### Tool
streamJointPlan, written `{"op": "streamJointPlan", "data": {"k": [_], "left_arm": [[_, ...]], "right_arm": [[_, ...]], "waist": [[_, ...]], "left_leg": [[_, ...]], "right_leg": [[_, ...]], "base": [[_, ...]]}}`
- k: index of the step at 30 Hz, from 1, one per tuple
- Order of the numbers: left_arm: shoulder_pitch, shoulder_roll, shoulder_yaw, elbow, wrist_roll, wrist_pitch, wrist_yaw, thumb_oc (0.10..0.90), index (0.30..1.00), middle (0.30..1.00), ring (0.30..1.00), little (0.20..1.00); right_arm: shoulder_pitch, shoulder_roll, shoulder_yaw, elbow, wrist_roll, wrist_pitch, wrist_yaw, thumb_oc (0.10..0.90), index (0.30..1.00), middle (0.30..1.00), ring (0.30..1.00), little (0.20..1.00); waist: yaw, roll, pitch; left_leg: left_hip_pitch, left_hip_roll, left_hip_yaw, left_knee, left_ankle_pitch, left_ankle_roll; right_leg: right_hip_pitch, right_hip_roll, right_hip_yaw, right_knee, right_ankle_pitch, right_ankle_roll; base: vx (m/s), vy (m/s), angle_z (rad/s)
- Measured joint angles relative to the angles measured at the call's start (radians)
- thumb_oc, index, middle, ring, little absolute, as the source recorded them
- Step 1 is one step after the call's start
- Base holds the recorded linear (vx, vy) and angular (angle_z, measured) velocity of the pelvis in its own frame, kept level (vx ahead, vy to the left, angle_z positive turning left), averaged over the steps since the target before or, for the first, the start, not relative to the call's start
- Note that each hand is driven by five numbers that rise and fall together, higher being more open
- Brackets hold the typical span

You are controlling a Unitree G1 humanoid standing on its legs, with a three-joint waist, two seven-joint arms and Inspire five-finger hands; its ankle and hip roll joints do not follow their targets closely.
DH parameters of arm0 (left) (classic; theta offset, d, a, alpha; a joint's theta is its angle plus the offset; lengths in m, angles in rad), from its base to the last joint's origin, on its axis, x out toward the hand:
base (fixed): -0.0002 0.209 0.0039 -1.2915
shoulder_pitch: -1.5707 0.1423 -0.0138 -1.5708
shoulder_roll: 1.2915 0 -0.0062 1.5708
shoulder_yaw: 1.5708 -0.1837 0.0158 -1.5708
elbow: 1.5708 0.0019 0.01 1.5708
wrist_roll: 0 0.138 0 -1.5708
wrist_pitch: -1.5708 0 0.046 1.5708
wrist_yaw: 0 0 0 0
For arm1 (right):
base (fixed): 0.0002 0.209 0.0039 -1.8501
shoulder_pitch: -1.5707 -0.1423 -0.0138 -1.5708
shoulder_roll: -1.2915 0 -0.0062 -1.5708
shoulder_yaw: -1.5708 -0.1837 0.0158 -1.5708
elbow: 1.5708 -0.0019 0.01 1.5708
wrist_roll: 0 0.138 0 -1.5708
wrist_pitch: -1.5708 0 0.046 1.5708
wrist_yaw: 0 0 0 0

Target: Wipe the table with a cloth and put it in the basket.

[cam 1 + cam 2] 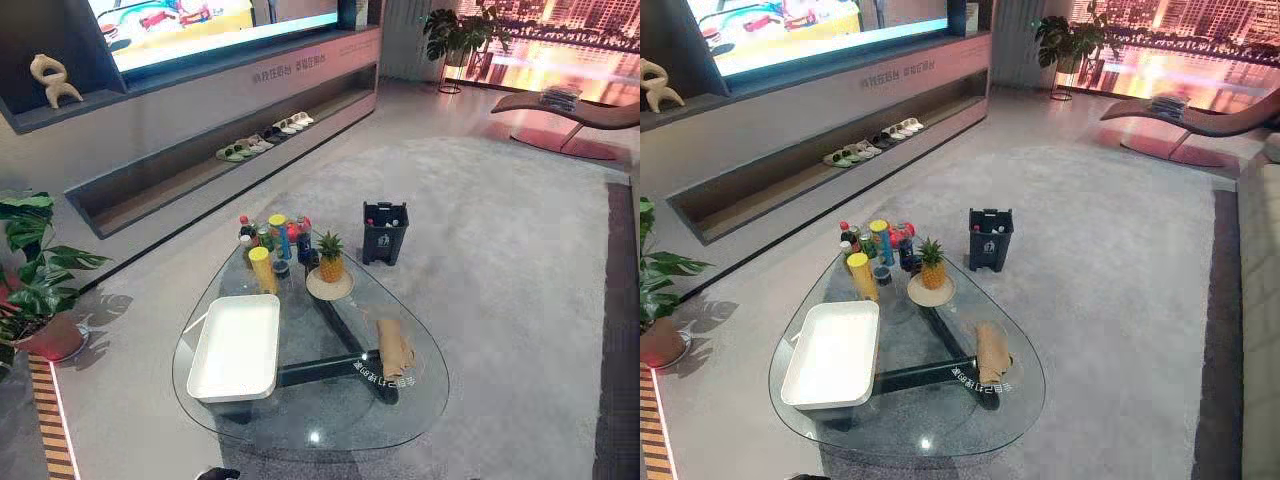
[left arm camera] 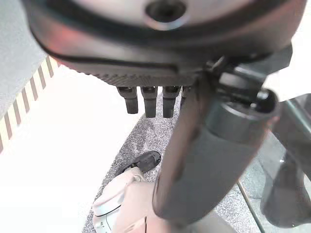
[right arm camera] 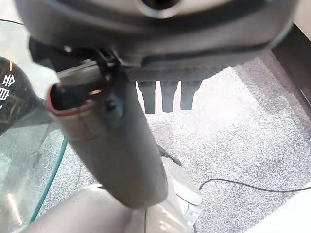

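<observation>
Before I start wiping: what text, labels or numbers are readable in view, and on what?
None is legible.
White characters on the table base: too blurred.
Row of characters on the wall panel: too small.
White mark on the bin: too small.
Labels on the bottles: too small.

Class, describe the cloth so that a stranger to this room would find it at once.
Start at the rounded glass table on the grey carpet. On its right side, nearer than the pineapple and across from the white basket, lies the cloth: the only crumpled tan thing there.
</observation>
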Motion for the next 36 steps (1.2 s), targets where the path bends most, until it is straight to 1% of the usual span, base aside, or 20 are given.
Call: {"op": "streamJointPlan", "data": {"k": [36], "left_arm": [[-0.006, 0.001, 0.002, -0.002, -0.002, 0.0, -0.013, 0.8, 0.9, 0.9, 0.9, 0.9]], "right_arm": [[-0.001, -0.001, 0.0, -0.002, 0.0, 0.0, 0.0, 0.8, 0.9, 0.9, 0.9, 0.9]], "waist": [[0.0, 0.0, 0.016]], "left_leg": [[0.0, 0.0, -0.001, 0.0, -0.002, -0.002]], "right_leg": [[0.001, 0.001, -0.002, 0.0, -0.003, 0.001]], "base": [[0.01, 0.002, -0.02]]}}
